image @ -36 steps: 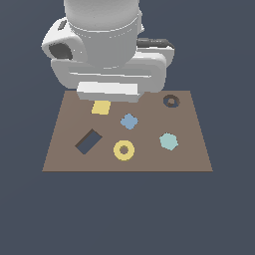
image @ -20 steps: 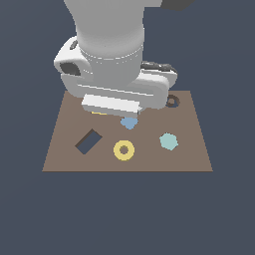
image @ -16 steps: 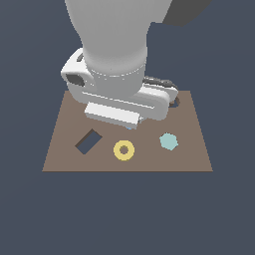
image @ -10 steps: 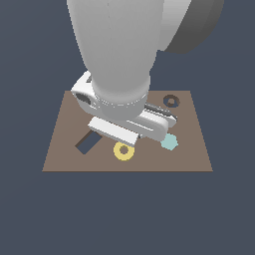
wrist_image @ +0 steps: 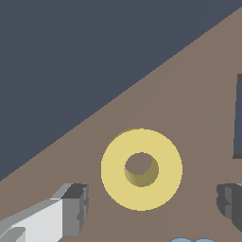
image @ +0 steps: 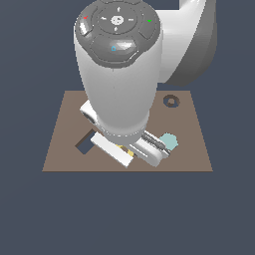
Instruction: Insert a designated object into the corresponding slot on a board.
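In the wrist view the designated object, a flat yellow ring, lies on the brown board. My gripper hangs over it, open, with one fingertip on each side of the ring and nothing held. In the exterior view the arm covers the ring except for a yellow sliver under the hand. The slot, a small dark ring-shaped cutout, shows near the far corner of the board on the exterior view's right, well away from the gripper.
A pale teal hexagon lies just beside the hand on the exterior view's right. A dark rectangular cutout is on the exterior view's left and shows at an edge of the wrist view. A blue piece peeks in there too.
The arm has swung from the back of the board toward its front edge and come down over the yellow ring, now hiding it in the exterior view. The pieces have not moved.
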Action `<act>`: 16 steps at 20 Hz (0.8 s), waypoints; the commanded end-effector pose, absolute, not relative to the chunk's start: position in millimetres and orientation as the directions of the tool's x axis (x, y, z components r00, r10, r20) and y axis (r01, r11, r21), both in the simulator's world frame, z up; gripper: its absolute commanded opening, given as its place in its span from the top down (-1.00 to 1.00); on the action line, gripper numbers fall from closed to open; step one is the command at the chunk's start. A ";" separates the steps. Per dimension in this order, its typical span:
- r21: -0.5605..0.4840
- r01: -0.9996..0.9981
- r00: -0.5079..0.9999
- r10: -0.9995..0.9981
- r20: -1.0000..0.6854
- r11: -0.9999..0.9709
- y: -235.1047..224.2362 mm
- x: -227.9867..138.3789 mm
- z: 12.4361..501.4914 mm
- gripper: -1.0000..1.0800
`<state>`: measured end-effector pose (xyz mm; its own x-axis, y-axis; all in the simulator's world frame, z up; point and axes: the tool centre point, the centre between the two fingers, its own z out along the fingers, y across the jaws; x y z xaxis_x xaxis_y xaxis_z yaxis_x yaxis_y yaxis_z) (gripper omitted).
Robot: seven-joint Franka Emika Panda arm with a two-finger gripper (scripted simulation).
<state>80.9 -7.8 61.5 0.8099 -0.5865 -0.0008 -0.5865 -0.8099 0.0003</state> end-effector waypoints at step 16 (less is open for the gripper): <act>0.000 -0.641 0.768 -0.641 0.000 -0.768 -9.8 91.7 35.4 -0.92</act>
<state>91.8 -9.6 40.7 0.7689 -0.6394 0.0007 -0.6394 -0.7689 -0.0006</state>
